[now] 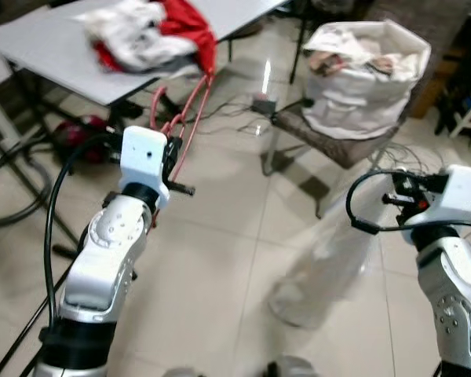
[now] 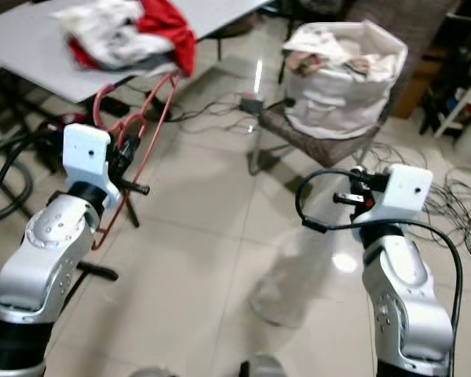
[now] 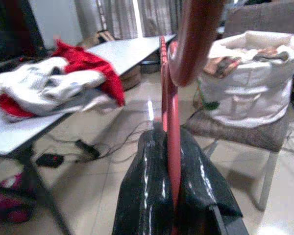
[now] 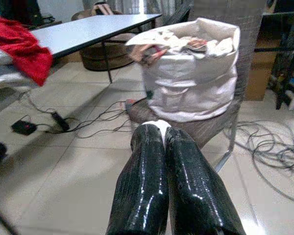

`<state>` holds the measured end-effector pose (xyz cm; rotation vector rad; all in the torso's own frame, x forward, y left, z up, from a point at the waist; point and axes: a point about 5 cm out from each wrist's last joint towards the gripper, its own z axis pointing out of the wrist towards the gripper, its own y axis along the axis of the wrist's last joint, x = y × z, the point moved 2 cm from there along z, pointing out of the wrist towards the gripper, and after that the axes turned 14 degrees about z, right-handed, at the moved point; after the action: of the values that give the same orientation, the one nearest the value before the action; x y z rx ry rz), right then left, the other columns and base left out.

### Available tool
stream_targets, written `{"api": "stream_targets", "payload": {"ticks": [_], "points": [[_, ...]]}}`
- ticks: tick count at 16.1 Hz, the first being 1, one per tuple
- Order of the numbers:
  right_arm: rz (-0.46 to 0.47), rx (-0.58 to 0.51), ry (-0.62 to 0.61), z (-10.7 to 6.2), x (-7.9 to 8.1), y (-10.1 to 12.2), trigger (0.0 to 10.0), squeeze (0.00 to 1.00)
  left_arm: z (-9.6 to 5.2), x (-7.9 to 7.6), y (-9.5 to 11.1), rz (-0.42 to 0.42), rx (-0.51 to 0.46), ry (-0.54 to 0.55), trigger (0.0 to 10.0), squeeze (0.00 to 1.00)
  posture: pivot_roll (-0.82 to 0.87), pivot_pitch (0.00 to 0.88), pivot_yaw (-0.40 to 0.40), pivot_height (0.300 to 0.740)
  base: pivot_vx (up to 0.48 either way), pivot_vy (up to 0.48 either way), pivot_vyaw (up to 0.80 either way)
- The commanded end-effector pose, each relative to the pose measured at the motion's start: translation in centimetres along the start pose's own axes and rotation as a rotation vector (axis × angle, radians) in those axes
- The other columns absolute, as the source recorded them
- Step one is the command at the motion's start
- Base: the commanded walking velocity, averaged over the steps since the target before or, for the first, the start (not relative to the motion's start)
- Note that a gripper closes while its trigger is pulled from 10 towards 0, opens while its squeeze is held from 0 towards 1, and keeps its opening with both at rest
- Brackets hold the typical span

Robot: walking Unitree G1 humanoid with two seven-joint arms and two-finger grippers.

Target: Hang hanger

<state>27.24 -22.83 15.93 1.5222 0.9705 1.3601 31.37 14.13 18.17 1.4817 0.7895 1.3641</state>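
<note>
Plainly red thin-wire hanger (image 3: 173, 122), curved hook, pinched in left end effector (image 3: 176, 196)

A lived-in room of a home: pale tiled floor (image 1: 220, 259), a grey table (image 1: 55, 47) heaped with clothes (image 1: 149, 31), a chair (image 1: 330, 141) bearing a full laundry bag (image 1: 361, 78), cables (image 4: 269, 152) trailing about.

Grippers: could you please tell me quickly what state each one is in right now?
Left gripper: shut on the red hanger.
Right gripper: shut, holding something thin and whitish.
</note>
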Motion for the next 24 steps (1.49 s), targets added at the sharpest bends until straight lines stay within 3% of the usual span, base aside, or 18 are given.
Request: {"api": "stream_targets", "payload": {"ticks": [1, 2, 3, 6, 12, 24], "points": [[-0.063, -0.034, 0.022, -0.3, 0.3, 1.0, 10.0, 0.0, 0.2, -0.2, 0.6, -0.011, -0.018, 0.0, 10.0, 0.0, -0.06, 0.07, -0.018, 0.74, 0.48, 0.0, 0.0], [-0.19, -0.018, 0.051, -0.3, 0.8, 0.7, 10.0, 0.0, 0.0, -0.2, 0.3, -0.044, -0.004, 0.018, 10.0, 0.0, -0.06, 0.078, -0.02, 0.74, 0.48, 0.0, 0.0], [-0.204, -0.013, 0.055, -0.4, 0.9, 0.4, 10.0, 0.0, -0.3, -0.3, -0.1, -0.042, 0.01, 0.029, 10.0, 0.0, -0.06, 0.076, -0.029, 0.74, 0.48, 0.0, 0.0], [-0.093, -0.016, -0.004, -0.4, 0.1, 0.2, 10.0, 0.0, -1.3, -0.8, -0.7, -0.063, 0.033, 0.039, 10.0, 0.0, -0.05, 0.082, -0.055, 0.74, 0.48, 0.0, 0.0], [-0.056, -0.004, 0.027, 0.0, 0.9, -0.5, 10.0, 0.0, -1.5, 0.0, -0.6, -0.054, 0.031, 0.077, 10.0, 0.0, -0.03, 0.059, -0.06, 0.74, 0.48, 0.0, 0.0], [-0.012, -0.021, -0.052, -0.3, 0.2, -0.5, 10.0, 0.0, 0.5, 0.9, 1.1, -0.02, -0.025, 0.049, 10.0, 0.0, -0.04, 0.034, 0.005, 0.74, 0.48, 0.0, 0.1]]}}
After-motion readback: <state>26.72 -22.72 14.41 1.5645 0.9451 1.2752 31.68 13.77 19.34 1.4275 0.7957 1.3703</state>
